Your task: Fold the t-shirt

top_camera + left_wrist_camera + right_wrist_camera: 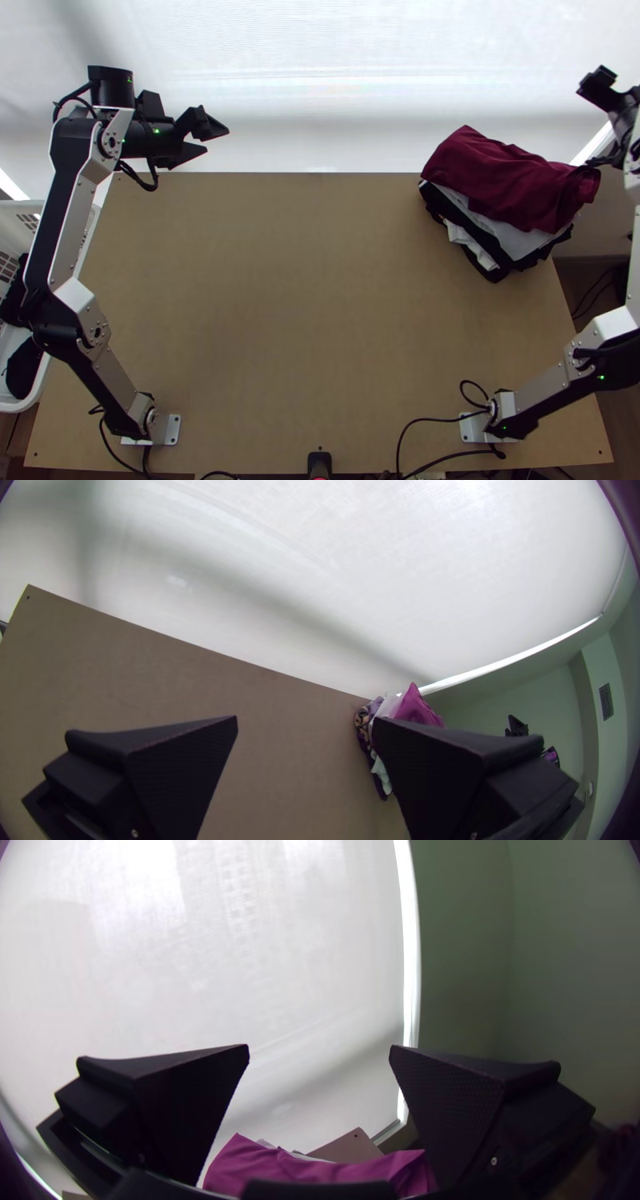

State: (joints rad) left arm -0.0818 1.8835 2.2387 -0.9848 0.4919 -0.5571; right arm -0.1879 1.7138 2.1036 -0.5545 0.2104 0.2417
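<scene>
A wrinkly, dark red cloth (504,180) lies on top of a pile of black and white clothes (512,238) at the far right corner of the light brown wooden surface (304,304). The left tool (217,140) is by the surface's far left corner, and the right tool (594,124) is by its far right corner, both spread wide.

The left arm, silver-grey links with black joints (74,216), leans outward from its base to the elbow, then runs up the top view, its wrist bent inward. The left gripper, black and two-fingered (216,138), points toward the right side – its wide flat fingers (180,767) spread apart. The right arm, likewise silver-grey and black (552,388), bends along the right edge; the black right gripper (618,85) faces inward – fingers (193,1107) wide apart.
</scene>
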